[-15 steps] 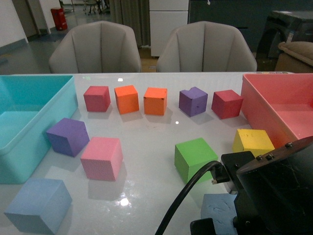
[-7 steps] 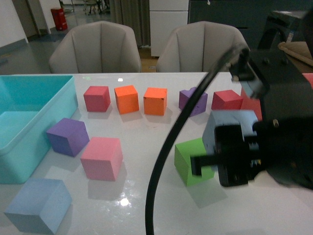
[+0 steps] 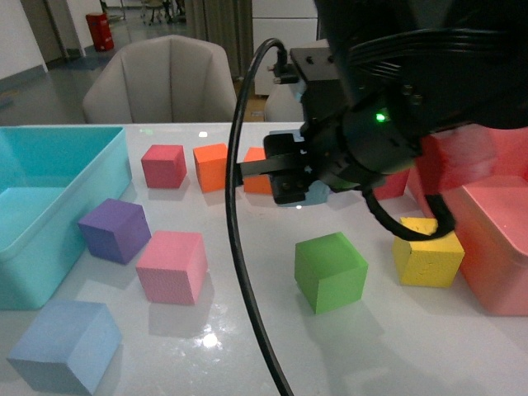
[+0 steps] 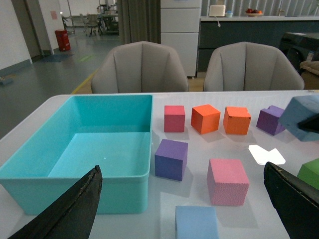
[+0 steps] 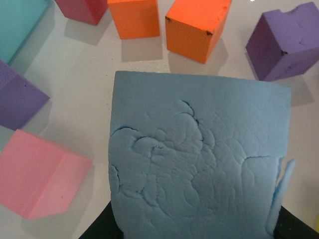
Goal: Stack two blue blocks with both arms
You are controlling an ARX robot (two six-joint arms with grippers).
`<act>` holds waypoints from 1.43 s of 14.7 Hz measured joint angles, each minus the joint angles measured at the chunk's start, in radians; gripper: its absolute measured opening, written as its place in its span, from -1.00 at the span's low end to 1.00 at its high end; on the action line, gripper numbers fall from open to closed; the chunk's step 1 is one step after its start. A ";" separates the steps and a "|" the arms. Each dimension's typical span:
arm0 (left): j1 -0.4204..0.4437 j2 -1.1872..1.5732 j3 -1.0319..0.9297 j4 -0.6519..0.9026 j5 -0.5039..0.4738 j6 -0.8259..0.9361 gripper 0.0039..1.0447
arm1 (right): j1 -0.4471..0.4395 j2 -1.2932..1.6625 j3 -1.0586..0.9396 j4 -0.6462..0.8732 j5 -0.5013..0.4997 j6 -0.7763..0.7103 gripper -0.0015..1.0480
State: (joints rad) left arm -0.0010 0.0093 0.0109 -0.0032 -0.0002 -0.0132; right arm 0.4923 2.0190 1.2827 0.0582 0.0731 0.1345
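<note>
My right gripper (image 3: 297, 177) is shut on one pale blue block (image 3: 318, 195) and holds it in the air above the middle of the table, over the back row of cubes. In the right wrist view this pitted blue block (image 5: 199, 164) fills the frame between the black fingers. The left wrist view shows it at the right edge (image 4: 300, 117). The second blue block (image 3: 66, 345) lies on the table at the front left, in front of the teal bin. My left gripper (image 4: 184, 206) is open and empty, with that block (image 4: 196, 222) low between its fingers (image 4: 75, 209).
A teal bin (image 3: 49, 239) stands at the left and a pink bin (image 3: 495, 272) at the right. Purple (image 3: 114, 229), pink (image 3: 172, 266), green (image 3: 330, 271) and yellow (image 3: 427, 252) cubes lie mid-table. Red (image 3: 163, 165) and orange (image 3: 213, 167) cubes line the back.
My right arm has lifted the blue block from the table's front right and carried it up and leftward over the middle. The other cubes have not moved.
</note>
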 joint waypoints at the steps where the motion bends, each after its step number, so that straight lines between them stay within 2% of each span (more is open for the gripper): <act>1: 0.000 0.000 0.000 0.000 0.000 0.000 0.88 | 0.013 0.059 0.076 -0.034 -0.005 -0.002 -0.20; 8: 0.000 0.000 0.000 0.000 0.000 0.000 0.88 | 0.057 0.367 0.480 -0.218 -0.039 -0.003 -0.20; 11: 0.000 0.000 0.000 0.000 0.000 0.000 0.88 | 0.046 0.433 0.571 -0.288 -0.032 0.037 -0.20; 16: 0.000 0.000 0.000 0.000 0.000 0.000 0.88 | 0.036 0.489 0.602 -0.351 0.001 0.079 -0.17; 17: 0.000 0.000 0.000 0.000 0.000 0.000 0.88 | 0.037 0.496 0.603 -0.350 0.000 0.084 0.13; 20: 0.000 0.000 0.000 0.000 0.000 0.000 0.88 | 0.037 0.496 0.603 -0.325 0.010 0.087 0.76; 21: 0.000 0.000 0.000 0.000 0.000 0.000 0.88 | 0.038 0.489 0.599 -0.323 0.011 0.096 0.92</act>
State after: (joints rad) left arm -0.0006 0.0093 0.0109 -0.0029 -0.0002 -0.0132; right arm 0.5301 2.5084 1.8820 -0.2646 0.0837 0.2306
